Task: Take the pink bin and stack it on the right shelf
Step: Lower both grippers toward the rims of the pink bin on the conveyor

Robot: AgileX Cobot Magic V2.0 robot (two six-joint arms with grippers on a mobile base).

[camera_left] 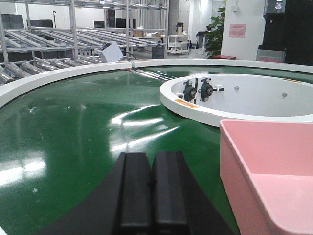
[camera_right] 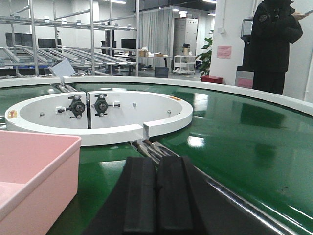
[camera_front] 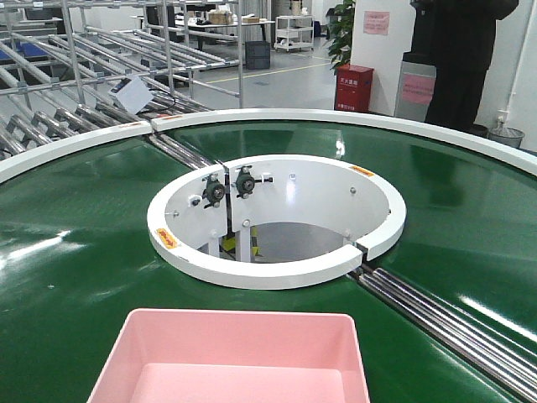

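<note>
Plainly, left fingers (camera_left: 134,188) and right fingers (camera_right: 141,193) are pressed together beside the pink bin (camera_front: 239,340) on the green belt (camera_front: 75,269).

Front view cuts the pink bin (camera_front: 243,340) at the bottom edge, so its near end is lost. In my left wrist view it runs off the right and bottom edges, in my right wrist view off the left and bottom. My left gripper (camera_left: 151,166) and my right gripper (camera_right: 156,171) show only black finger backs at bottom centre: bases cut off, pad faces hidden where they press together. Person (camera_front: 466,59) upper right, head cut by top edge. Yellow labels (camera_front: 167,241) on white ring (camera_front: 277,273), pink wall notice (camera_front: 376,23), print on red box (camera_front: 353,88): too small to read
</note>
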